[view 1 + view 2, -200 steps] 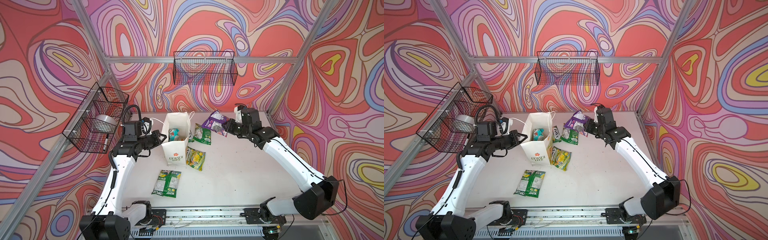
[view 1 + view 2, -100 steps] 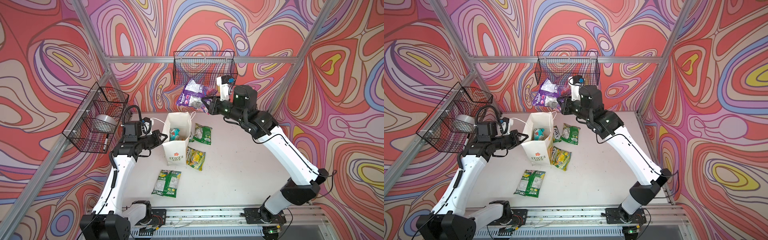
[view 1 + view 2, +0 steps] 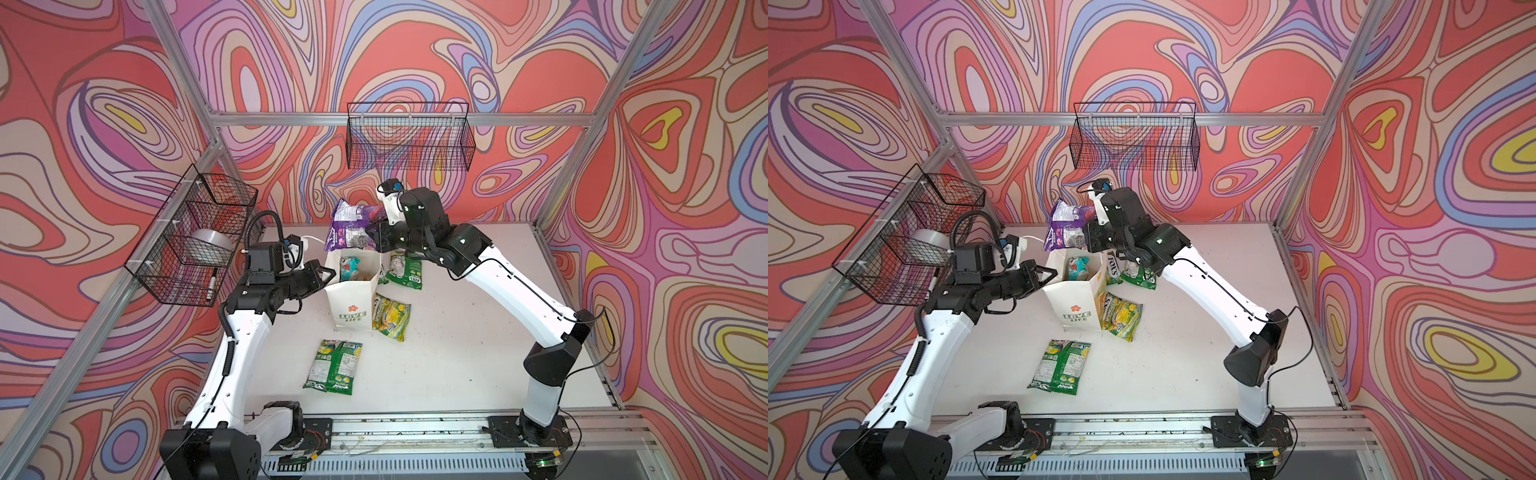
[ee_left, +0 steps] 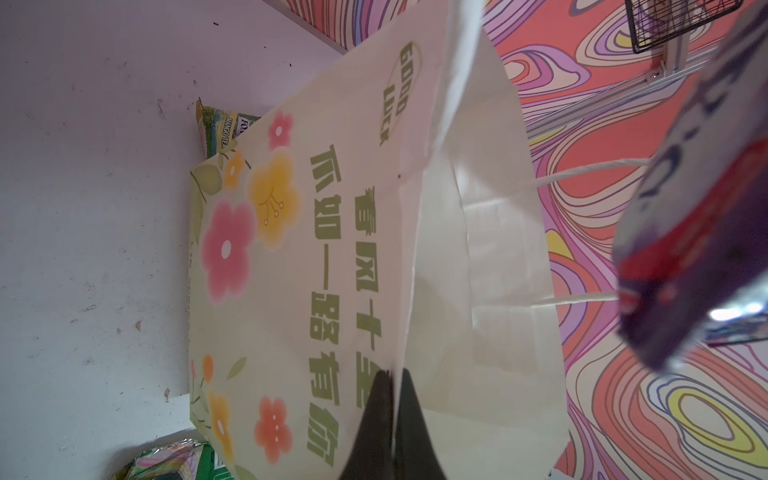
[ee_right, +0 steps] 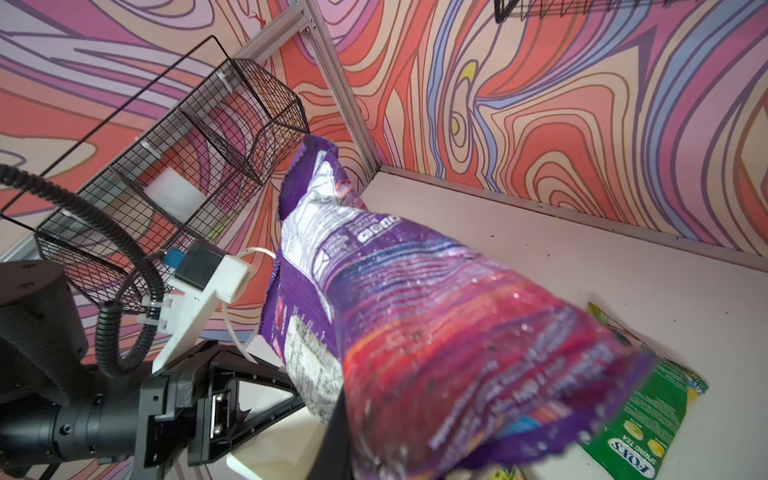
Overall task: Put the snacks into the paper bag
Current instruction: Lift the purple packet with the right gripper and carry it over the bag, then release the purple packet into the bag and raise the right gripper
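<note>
Right hand (image 3: 372,241) gripping purple packet (image 3: 347,224) has risen and moved over to paper bag (image 3: 353,299) — left hand (image 3: 330,273) pinches rim.

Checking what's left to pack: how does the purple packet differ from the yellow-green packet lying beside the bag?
The purple packet is aloft over the paper bag, pinched by the right gripper; the yellow-green packet lies on the table, untouched. The purple packet hangs upright; the yellow-green packet lies face up. Both are glossy, not yet bagged.
</note>
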